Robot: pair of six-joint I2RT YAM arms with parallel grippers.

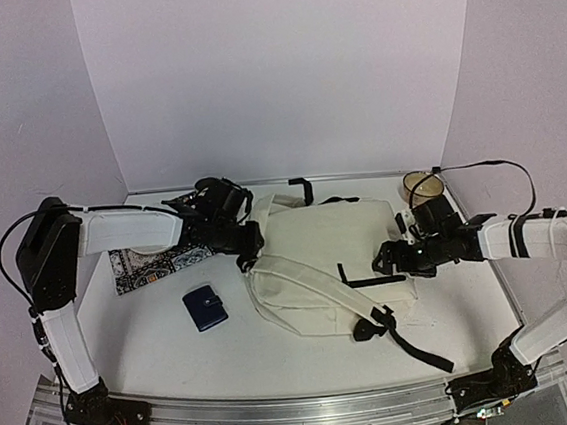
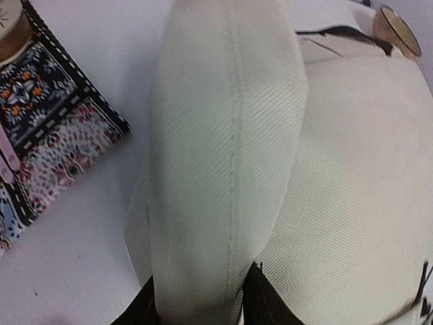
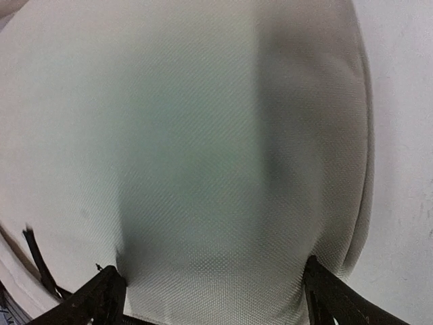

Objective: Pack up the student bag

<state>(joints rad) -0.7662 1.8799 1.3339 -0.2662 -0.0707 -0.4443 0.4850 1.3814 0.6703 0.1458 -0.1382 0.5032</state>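
Note:
The student bag, cream with black straps, lies flat in the middle of the table. At its upper left corner my left gripper has closed on a padded cream fold of the bag. That fold fills the gap between the two black fingertips and touches both. My right gripper is at the bag's right edge and stands wide open. In the right wrist view the bag's fabric bulges between the spread fingers.
A dark blue wallet lies left of the bag. A patterned pouch lies under the left arm. A round brown cup-like object stands at the back right. A black strap trails toward the front edge.

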